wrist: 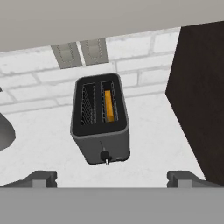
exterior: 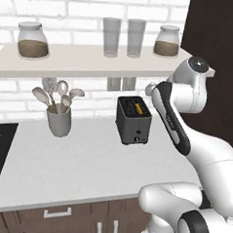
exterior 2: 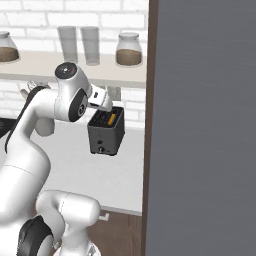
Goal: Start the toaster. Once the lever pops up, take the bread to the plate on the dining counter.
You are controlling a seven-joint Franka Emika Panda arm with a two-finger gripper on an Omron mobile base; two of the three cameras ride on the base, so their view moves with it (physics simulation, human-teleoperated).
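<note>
We see the toaster [wrist: 101, 123] upright on the white tabletop [exterior: 76, 165], directly ahead of the hand [wrist: 112, 177] and below it, narrow front face turned toward the hand. The bread [wrist: 109, 106], orange-yellow, sits in the slot on the right as seen from the hand; the other slot holds nothing. The lever [wrist: 104, 155] sits low on the front face. The hand's fingers [wrist: 41, 178] stand wide apart, holding nothing, clear of the toaster. Beyond the toaster: two wall outlets [wrist: 80, 53] on white brick. A utensil cup [exterior: 58, 120] stands well off to the hand's left.
</note>
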